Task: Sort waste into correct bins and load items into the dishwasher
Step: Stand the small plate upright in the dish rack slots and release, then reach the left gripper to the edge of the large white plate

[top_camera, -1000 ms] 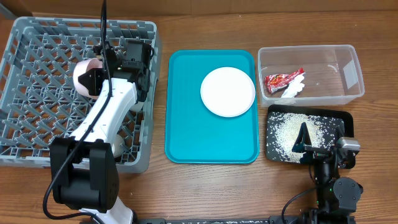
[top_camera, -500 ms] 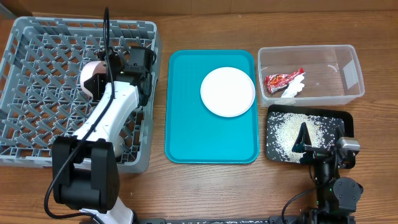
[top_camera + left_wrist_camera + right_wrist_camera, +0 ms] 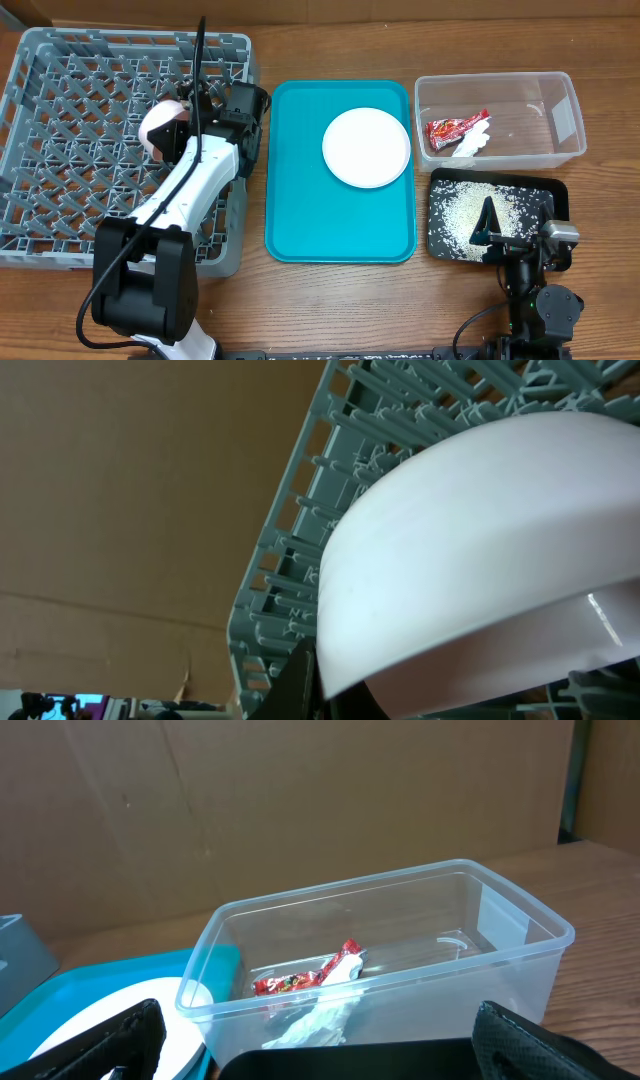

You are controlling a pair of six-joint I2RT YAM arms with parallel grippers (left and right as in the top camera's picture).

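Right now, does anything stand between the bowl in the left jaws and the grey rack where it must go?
Nothing visible does. The left gripper holds the white bowl over the right part of the rack, where only bare pegs show. The spot directly under the bowl is hidden.

Teal tray [image 3: 310, 205] on wooden table [image 3: 330, 300]
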